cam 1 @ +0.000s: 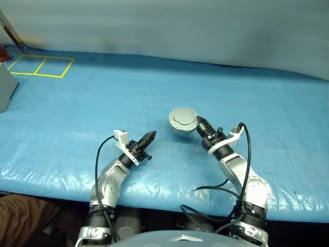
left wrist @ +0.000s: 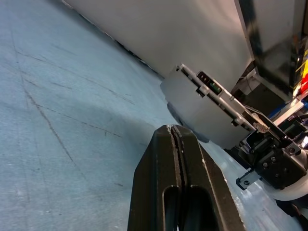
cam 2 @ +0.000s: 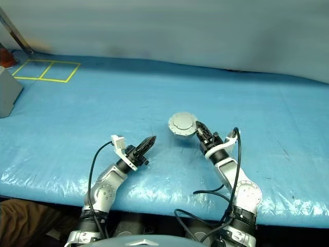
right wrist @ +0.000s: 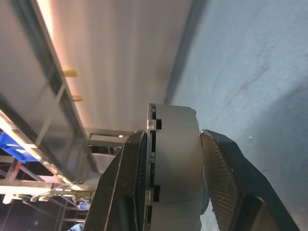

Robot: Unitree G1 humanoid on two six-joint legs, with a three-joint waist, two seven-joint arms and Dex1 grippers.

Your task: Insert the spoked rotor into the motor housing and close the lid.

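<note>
Left eye view has a big blue sheet (cam 1: 154, 98) spread over the whole table, crinkly along the near edge, with a pale wall (cam 1: 180, 25) behind it and some yellow tape squares (cam 1: 41, 66) way off past the left gripper at the far corner, next to a grey box (cam 1: 6, 87) at the edge. On the smaller stuff: the right gripper (cam 1: 199, 124) is grasping the motor housing (cam 1: 182, 121), which sits right at its fingertips and is held up off the sheet, casting a small shadow under it. The lid (cam 1: 183, 118) is down on the housing, plain pale grey face pointing up toward the camera. In the right wrist view the two black fingers (right wrist: 127, 180) squeeze the housing edge-on, one on each flat side, and you can see the seam and little notches where lid meets cup. The left gripper (cam 1: 150, 137) is empty and clenched, fingers pressed flat together, pointing toward the housing but well apart from it, off to its left and nearer the table edge. Can't tell if the rotor is inside.
</note>
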